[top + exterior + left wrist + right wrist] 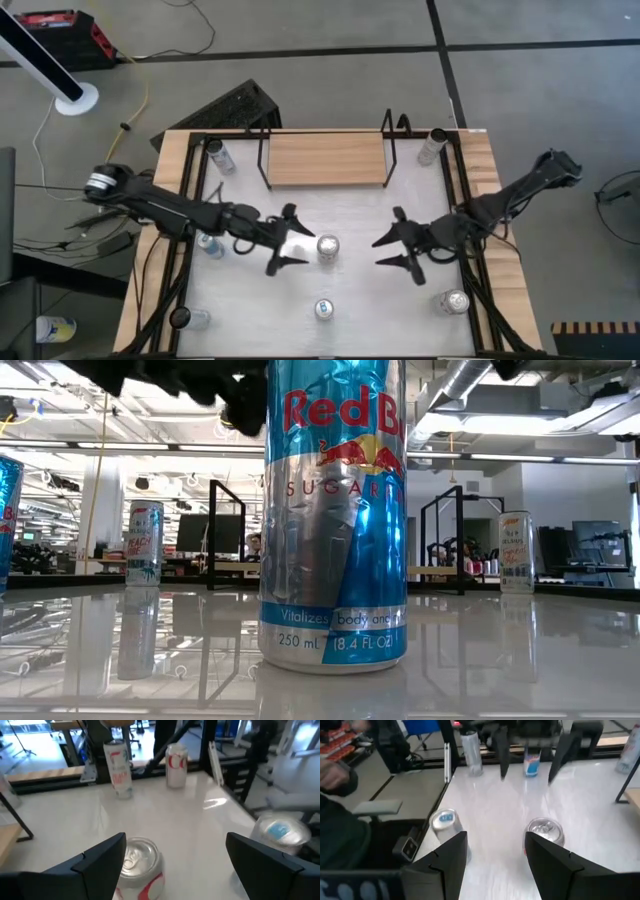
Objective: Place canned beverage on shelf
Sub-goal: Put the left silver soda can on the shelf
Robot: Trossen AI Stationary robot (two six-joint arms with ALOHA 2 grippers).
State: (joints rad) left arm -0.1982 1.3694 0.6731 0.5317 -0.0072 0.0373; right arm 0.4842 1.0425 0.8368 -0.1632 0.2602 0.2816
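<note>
White glossy tabletop point(360, 300) w/ wood side slats, grey floor around; office room behind. Shelf point(326, 159) at far edge, nothing on it. Left gripper point(291, 241) spread wide, empty, just beside centre can point(327, 248), not touching. Right gripper point(398, 250) partly open, empty, nearby.

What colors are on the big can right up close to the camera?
The big can is shiny blue and silver with red lettering, clearest in the low view.

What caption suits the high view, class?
Both open grippers, left and right, flank a can below the empty shelf.
</note>
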